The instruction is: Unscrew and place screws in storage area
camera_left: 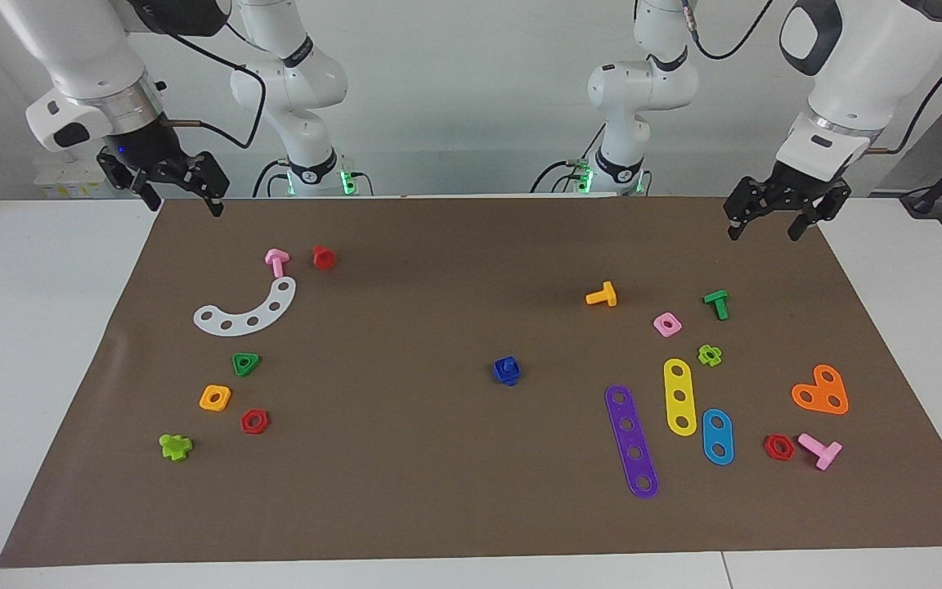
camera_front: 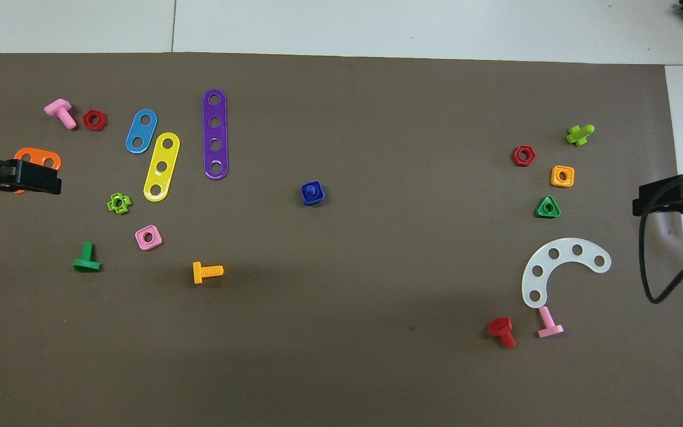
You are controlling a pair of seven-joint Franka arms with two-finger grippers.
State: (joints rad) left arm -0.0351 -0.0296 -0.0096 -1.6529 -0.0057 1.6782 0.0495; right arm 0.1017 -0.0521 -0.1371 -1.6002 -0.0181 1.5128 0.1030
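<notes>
A small blue screw sits in a blue square nut (camera_left: 506, 370) in the middle of the brown mat (camera_left: 438, 507), with only its stubby end showing on top; the pair also shows in the overhead view (camera_front: 312, 193). My left gripper (camera_left: 765, 228) hangs open and empty, raised over the mat at the left arm's end. In the overhead view it (camera_front: 51, 178) partly covers the orange heart plate (camera_front: 42, 158). My right gripper (camera_left: 181, 201) hangs open and empty over the mat at the right arm's end, and shows in the overhead view (camera_front: 641, 206). Both are well away from the blue pair.
At the left arm's end lie purple (camera_left: 632, 441), yellow (camera_left: 679, 396) and blue (camera_left: 717, 436) strips, an orange screw (camera_left: 602, 295), a green screw (camera_left: 717, 303) and small nuts. At the right arm's end lie a white curved plate (camera_left: 247, 311), a green triangular nut (camera_left: 246, 364), red and pink screws.
</notes>
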